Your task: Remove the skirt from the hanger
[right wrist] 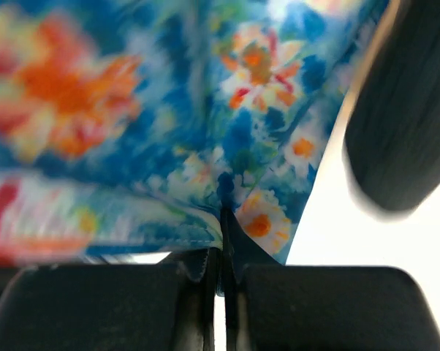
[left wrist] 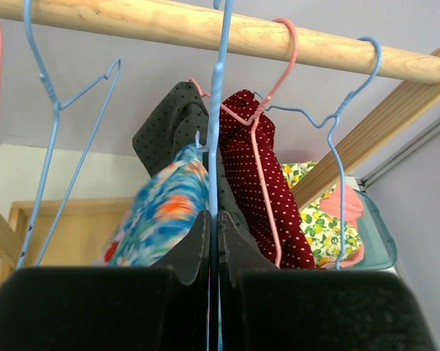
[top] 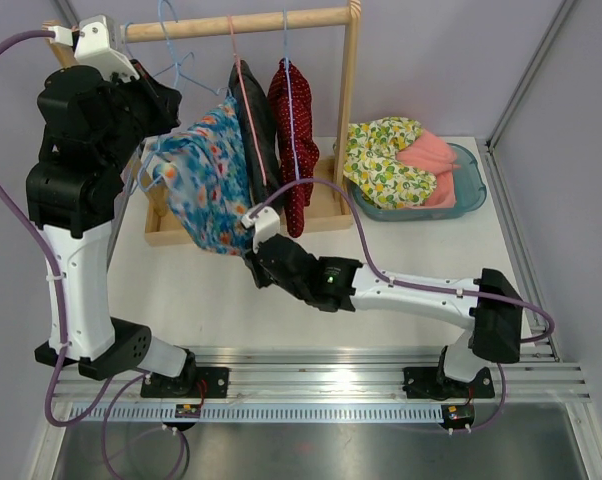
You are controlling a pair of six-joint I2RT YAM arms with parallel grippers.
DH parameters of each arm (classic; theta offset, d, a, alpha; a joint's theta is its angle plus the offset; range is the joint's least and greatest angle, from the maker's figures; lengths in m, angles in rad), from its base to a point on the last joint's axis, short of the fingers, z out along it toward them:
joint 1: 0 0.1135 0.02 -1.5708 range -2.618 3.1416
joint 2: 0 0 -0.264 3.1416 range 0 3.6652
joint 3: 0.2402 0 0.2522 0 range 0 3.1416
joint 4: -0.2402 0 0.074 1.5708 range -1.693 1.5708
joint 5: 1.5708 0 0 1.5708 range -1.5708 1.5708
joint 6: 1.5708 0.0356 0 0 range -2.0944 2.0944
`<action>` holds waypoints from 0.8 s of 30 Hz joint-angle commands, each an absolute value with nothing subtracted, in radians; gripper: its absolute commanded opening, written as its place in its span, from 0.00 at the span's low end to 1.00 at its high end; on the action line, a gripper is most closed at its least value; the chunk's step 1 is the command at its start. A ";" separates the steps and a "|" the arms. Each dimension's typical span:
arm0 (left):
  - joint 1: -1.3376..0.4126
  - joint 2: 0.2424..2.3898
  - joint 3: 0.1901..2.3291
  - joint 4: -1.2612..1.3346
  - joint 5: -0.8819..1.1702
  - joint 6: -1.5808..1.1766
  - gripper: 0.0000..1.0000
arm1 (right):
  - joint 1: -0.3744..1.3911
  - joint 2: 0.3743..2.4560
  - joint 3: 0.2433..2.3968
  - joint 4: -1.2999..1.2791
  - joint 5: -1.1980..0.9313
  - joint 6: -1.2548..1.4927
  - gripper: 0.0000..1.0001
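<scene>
The skirt (top: 206, 175) is blue with orange and white flowers. It hangs on a blue wire hanger (left wrist: 215, 124) under the wooden rail (top: 236, 24). My left gripper (left wrist: 213, 223) is shut on the hanger's wire, high at the left of the rack (top: 146, 100). My right gripper (right wrist: 222, 238) is shut on the skirt's lower hem (right wrist: 227, 197), low in front of the rack (top: 256, 252). The skirt stretches between the two grippers.
A dark dotted garment (top: 256, 125) and a red dotted one (top: 294, 130) hang on the same rail. Empty blue and pink hangers (left wrist: 52, 110) hang at the left. A blue basin (top: 471, 185) at the back right holds yellow-green and pink clothes. The rack's wooden base (top: 166, 228) sits behind the skirt.
</scene>
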State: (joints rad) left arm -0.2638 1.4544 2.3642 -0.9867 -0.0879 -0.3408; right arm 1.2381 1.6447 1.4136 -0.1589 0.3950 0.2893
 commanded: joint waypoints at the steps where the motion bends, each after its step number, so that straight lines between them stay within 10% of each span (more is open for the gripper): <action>1: -0.252 1.456 2.418 -0.842 -0.132 -0.298 0.00 | 1.281 1.559 1.264 -0.153 0.432 0.423 0.00; 12: -0.250 1.433 2.353 -0.839 -0.130 -0.298 0.00 | 1.305 1.171 0.967 -0.388 0.742 0.563 0.00; 19: -0.250 1.399 2.272 -0.808 -0.118 -0.322 0.00 | 1.281 0.969 1.169 -0.488 1.031 0.248 0.00; 24: -0.250 1.382 2.223 -0.799 -0.103 -0.330 0.00 | 0.936 1.075 1.343 -0.408 0.795 0.040 0.00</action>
State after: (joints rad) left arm -0.2539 1.4178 2.2379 -0.8715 -0.1131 -0.3225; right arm 1.1252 1.0016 1.2499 -0.4683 0.8700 0.2134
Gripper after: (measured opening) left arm 0.023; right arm 0.022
